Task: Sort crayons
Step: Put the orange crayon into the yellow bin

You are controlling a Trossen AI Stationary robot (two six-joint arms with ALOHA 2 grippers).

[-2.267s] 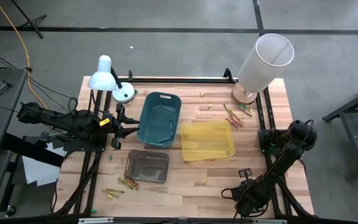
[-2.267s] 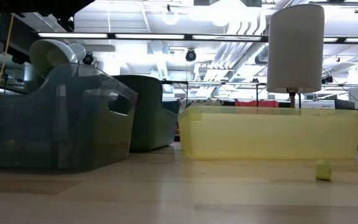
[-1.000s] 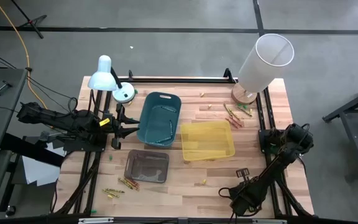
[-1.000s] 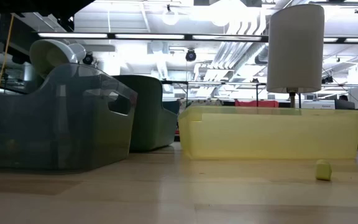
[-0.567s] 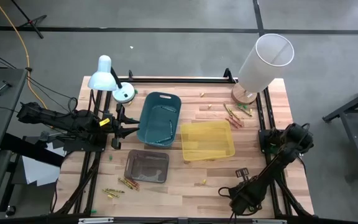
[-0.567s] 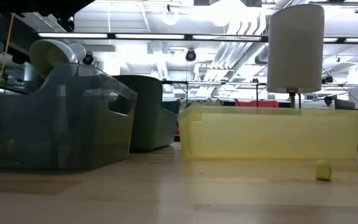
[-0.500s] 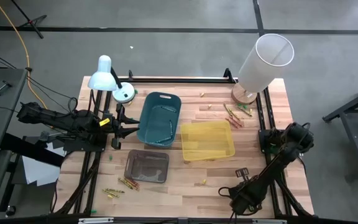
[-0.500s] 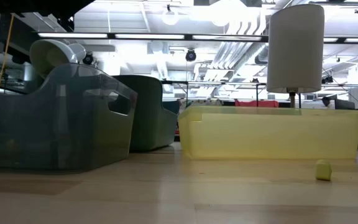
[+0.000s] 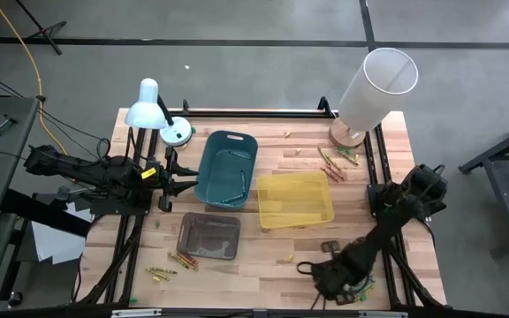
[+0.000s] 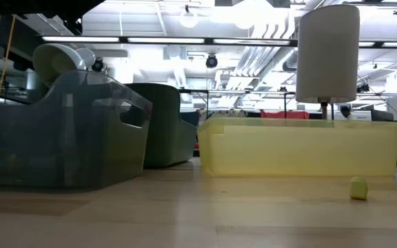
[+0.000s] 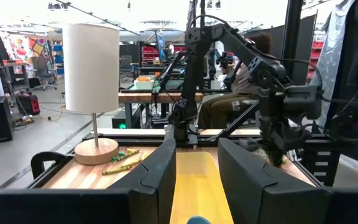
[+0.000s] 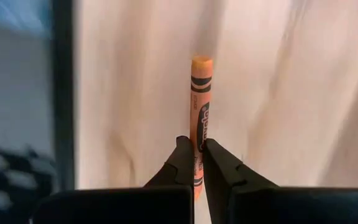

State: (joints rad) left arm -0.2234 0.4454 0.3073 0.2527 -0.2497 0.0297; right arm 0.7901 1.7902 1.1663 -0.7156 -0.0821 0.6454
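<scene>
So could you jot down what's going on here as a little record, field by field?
right gripper: shut on an orange crayon, near the table's front edge
left gripper: open, empty, at the left side
bins: teal bin, yellow bin, grey bin
loose crayons: pile by the lamp, pile front left

— What colours am I seeing?
— An orange crayon with black print, between my dark fingers.
— The bins?
— One yellow bin, one teal bin, one smoky grey bin.
</scene>
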